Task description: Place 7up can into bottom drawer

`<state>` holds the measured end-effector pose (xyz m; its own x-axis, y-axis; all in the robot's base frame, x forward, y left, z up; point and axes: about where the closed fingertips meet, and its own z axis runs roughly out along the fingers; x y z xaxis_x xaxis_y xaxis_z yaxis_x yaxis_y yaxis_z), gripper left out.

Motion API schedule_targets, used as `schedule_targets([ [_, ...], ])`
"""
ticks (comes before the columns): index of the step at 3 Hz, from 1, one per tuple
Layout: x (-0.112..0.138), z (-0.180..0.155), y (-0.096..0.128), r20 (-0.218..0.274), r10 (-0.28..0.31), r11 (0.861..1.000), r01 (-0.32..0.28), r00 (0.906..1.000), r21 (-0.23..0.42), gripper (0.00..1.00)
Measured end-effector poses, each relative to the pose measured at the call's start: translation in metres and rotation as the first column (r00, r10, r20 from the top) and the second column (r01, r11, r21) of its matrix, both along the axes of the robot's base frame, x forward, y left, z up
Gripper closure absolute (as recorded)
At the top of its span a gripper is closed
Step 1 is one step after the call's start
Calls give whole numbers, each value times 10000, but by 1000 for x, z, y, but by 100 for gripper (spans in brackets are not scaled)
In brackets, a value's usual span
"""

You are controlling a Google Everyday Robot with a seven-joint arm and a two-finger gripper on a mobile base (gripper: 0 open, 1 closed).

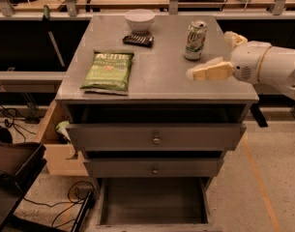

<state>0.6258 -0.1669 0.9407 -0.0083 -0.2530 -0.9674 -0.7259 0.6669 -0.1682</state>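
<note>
Now the white-and-green metal 7up can [195,40] stands upper right on the grey table [161,79], just beside the cream gripper [211,55], spread wide. The grey bottom drawer [152,203] sits pulled out; a flat green chip bag [108,70] lies left.

Cabinet top [161,79] carries 7up can [195,40], chip bag [108,70], bowl [140,20], dark bar [138,40]; end effector [210,55] over right edge

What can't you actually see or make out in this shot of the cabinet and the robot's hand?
All in the camera view:
- The arm behind the gripper, which hangs right of the 7up can with jaws open: cut off by the right edge.
- The bottom drawer: its front is cut off by the lower edge.
- The upper two drawers: insides hidden by the tabletop and their fronts.
- The dark flat thing by the bowl: cannot tell what it is.
</note>
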Motion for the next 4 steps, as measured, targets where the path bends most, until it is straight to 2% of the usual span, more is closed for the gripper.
schedule_targets([
  [1, 10, -1, 9, 30, 74, 9999, -75, 10000, 151, 0],
  [2, 52, -8, 22, -21, 124, 9966, -122, 9999, 811, 0],
  [3, 108, -10, 31, -30, 163, 9802, -154, 9999, 1973, 0],
  [4, 157, -9, 22, -122, -147, 9674, 173, 9998, 2525, 0],
])
